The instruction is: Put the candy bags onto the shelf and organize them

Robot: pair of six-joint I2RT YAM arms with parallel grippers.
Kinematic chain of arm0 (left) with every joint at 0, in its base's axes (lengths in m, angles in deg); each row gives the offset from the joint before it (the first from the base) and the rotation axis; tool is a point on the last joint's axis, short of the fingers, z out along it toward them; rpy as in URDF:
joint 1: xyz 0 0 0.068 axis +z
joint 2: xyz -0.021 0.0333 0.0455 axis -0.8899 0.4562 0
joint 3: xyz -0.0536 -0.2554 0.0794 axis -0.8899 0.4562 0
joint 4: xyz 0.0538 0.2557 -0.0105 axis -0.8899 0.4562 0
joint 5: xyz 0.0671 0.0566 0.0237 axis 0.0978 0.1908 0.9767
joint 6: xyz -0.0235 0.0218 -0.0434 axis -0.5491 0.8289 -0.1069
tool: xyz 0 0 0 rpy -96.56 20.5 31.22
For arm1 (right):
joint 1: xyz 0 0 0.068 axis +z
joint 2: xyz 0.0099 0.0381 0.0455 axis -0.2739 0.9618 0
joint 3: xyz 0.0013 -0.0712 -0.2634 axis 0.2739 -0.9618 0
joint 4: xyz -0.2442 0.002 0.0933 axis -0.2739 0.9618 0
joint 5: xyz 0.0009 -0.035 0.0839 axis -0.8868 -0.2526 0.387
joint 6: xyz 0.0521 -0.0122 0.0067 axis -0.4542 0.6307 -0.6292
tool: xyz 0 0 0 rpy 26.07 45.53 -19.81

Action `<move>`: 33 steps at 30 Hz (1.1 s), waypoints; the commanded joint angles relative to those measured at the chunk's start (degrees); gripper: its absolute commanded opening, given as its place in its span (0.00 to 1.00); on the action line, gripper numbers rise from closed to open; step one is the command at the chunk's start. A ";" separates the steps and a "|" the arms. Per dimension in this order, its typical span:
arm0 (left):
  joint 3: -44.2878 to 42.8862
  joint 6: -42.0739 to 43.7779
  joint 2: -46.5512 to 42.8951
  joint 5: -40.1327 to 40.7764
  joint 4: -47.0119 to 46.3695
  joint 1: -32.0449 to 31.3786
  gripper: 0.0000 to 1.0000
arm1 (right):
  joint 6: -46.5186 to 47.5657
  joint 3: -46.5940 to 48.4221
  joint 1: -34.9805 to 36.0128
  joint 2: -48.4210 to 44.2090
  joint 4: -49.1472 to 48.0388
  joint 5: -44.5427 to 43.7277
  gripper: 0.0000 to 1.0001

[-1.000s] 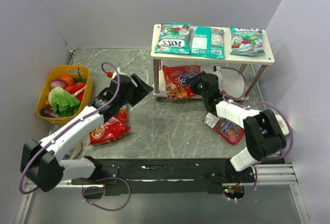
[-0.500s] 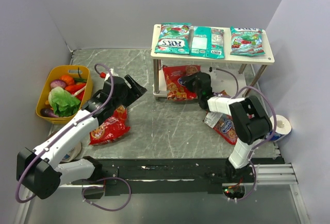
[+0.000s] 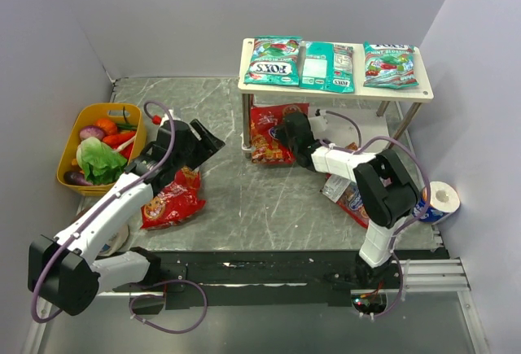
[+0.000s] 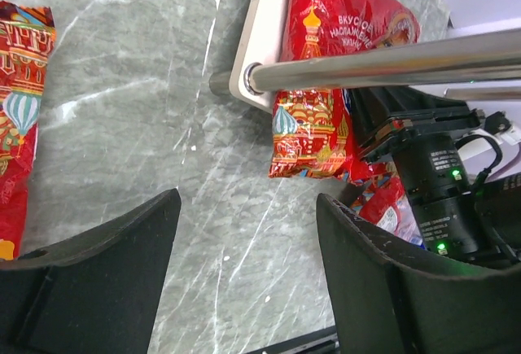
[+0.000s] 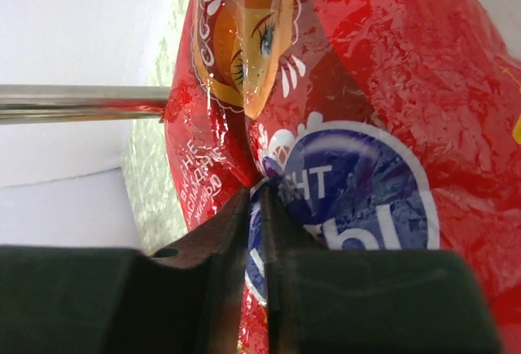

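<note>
R claw (image 3: 286, 133) slid left along the shelf (image 3: 423, 90) in the last sec and squeezed down as it went, dragging the gripped red bag (image 3: 267, 130) w/ it. That bag ended up at the left end of the btm board, part on it, its near end poking out past the board edge by the left leg. My call: part-placed, wanted squaring up. Wrist view showed the R claw clamped on a crease across the bag's blue label, foil glossy and crinkled, so prob slippery and floppy. L claw (image 3: 207, 138) had backed off a touch, fingers wide apart, nothing in them, hovering over the counter (image 3: 269, 199) near the loose red bag (image 3: 172, 201). Third red bag (image 3: 352, 201) lay under the R arm. Three teal bags (image 3: 327, 67) sat in a row up top, filling that board. So two reds were left to shelve.
</note>
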 commanded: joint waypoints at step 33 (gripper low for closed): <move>1.13 -1.67 22.79 -14.58 -26.06 -5.75 0.83 | 21.53 -14.52 -6.37 -18.10 15.11 7.46 0.35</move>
